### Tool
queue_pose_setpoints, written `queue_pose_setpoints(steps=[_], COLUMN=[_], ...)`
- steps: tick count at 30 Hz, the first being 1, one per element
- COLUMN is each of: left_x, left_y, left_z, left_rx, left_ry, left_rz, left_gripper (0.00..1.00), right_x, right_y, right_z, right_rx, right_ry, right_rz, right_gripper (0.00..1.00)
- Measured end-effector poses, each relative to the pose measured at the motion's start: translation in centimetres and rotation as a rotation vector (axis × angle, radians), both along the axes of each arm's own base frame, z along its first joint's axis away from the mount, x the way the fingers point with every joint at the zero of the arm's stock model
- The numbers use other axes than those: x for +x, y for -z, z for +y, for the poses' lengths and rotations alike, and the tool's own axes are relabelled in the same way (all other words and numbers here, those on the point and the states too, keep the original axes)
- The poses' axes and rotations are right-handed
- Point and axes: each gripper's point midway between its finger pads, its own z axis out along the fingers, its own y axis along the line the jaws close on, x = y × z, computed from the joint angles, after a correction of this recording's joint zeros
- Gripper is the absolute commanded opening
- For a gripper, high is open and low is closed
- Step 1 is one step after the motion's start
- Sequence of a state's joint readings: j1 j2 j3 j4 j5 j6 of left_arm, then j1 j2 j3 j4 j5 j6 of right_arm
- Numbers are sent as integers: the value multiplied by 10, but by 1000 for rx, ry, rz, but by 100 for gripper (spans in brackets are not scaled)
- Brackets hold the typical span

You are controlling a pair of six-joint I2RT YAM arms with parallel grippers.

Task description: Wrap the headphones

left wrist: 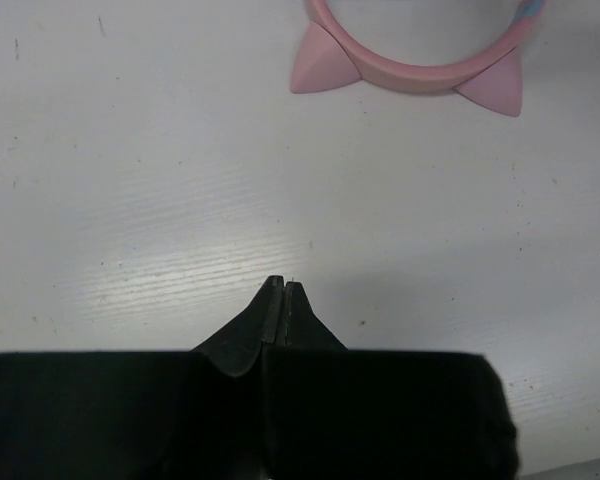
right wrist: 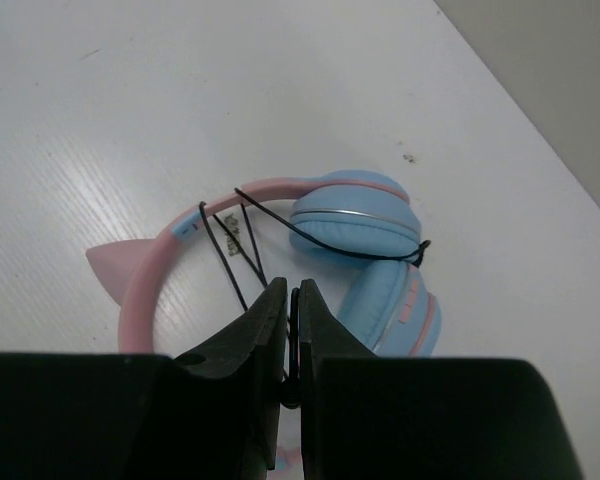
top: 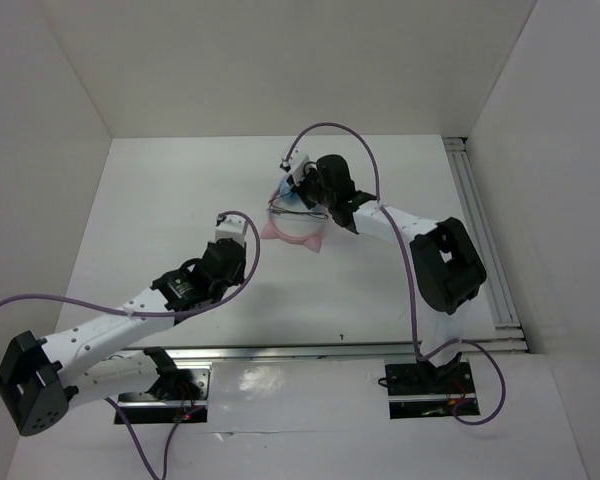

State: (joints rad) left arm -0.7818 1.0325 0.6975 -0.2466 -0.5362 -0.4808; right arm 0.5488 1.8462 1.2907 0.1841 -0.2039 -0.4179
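Observation:
The headphones (top: 292, 228) lie on the white table (top: 180, 200) with the pink cat-eared headband toward the near side. In the right wrist view the light blue ear cups (right wrist: 358, 215) are folded together and the thin black cord (right wrist: 248, 238) crosses the pink headband (right wrist: 145, 280) in a few strands. My right gripper (right wrist: 292, 292) is shut on the cord, just above the headphones (top: 300, 195). My left gripper (left wrist: 283, 285) is shut and empty, a short way in front of the headband (left wrist: 410, 75), and stands left of the headphones in the top view (top: 242, 265).
White walls enclose the table on the left, back and right. A metal rail (top: 480, 220) runs along the right edge and another (top: 350, 350) along the near edge. Purple robot cables (top: 340, 135) loop above the arms.

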Motion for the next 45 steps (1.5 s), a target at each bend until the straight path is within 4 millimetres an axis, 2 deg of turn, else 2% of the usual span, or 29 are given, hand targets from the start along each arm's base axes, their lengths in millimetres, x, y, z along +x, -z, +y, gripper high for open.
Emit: queue_pose_setpoints(steps=[9,13,16,17,19,22,26,28,36,40,41,42,43,44,45], left_x=[-9,-15,-18,-19,-20,-21,-22,-23,-25,-26,-27,-28,-28,-30,-31], left_y=[0,8,14,14,12,10,10,12,10,10,10,9,8,7,6], left_z=[0,3,5,5,5,5,4,5,5,5,6,6,6,7,8], left_rx=[-32,-29,-20,-22,-29,-39,-42,-38,-48,-49,-53,-61,-70,-74,-73], left_ry=[24,25,27,29,33,37,42,42,49,51,51,47,43,40,37], left_rz=[9,32,47,50,46,41,43,47,45,49,49,49,49,50,54], left_gripper=[0,0,0,0,0,0,0,0,0,0,0,0,1,3,8], right_x=[-12,-5,-1,0,1,6,12,10,8,8,8,8,8,8,7], right_y=[59,74,77,78,77,70,61,63,81,79,78,75,72,67,61], right_z=[30,38,41,42,43,52,67,70,70,71,73,74,77,79,82], right_rx=[-20,-28,-25,-23,-16,3,22,19,0,11,17,27,38,49,55], right_ry=[-6,0,7,8,11,4,-13,-19,-17,-16,-18,-19,-16,-11,-5], right_rz=[121,144,152,152,157,151,131,136,166,171,173,177,178,178,177], right_gripper=[5,8,11,19,20,25,25,33,33,33,37,45,68,100,100])
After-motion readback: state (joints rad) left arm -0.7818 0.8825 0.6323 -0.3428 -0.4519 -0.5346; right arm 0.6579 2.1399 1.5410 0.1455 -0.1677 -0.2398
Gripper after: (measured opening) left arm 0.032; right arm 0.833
